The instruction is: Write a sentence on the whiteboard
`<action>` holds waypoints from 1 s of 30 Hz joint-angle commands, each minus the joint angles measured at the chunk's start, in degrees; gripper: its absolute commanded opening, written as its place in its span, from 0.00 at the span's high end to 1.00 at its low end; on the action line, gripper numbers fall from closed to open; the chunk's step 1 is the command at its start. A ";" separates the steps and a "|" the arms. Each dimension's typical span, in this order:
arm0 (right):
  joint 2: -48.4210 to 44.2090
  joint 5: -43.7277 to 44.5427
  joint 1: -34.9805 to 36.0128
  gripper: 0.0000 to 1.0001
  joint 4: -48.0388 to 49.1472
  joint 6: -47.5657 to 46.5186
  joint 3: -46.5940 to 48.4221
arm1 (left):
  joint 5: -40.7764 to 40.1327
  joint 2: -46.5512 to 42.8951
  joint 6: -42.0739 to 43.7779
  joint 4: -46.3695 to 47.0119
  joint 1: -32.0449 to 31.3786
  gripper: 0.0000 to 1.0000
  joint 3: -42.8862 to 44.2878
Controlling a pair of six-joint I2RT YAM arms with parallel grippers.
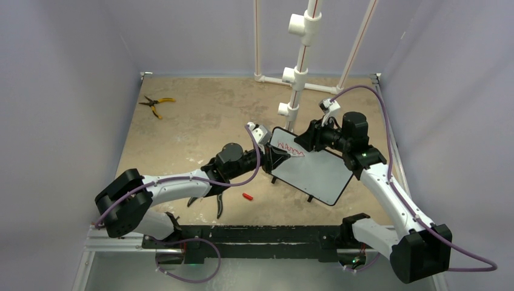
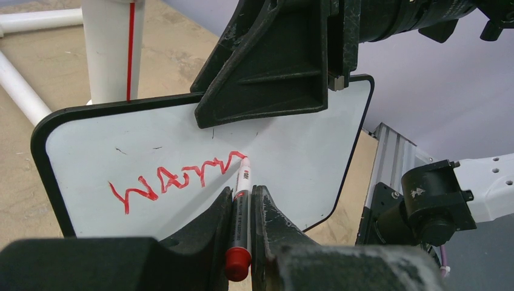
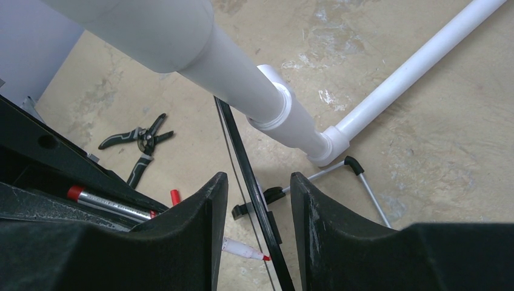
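Note:
The whiteboard stands tilted on its black feet at mid-table, its glossy white face filling the left wrist view. A red scrawl, the sentence, runs across its upper part. My left gripper is shut on a red marker, whose tip touches the board at the scrawl's right end. My right gripper straddles the board's top edge, jaws apart with a gap on each side. From above, the right gripper sits partway along the board's far edge.
A white PVC pipe frame rises just behind the board, close to my right gripper. A red marker cap and black-handled pliers lie near the left arm. Yellow-handled pliers lie at far left.

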 commanded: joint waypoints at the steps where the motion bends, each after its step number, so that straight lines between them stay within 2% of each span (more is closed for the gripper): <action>1: -0.82 -0.43 0.31 0.55 0.49 -0.12 0.95 | -0.78 0.33 -0.23 2.71 -0.22 1.00 0.96; 30: -0.31 -0.38 0.31 0.55 0.48 -0.13 0.94 | 0.47 2.01 -1.19 4.26 -0.29 1.00 2.67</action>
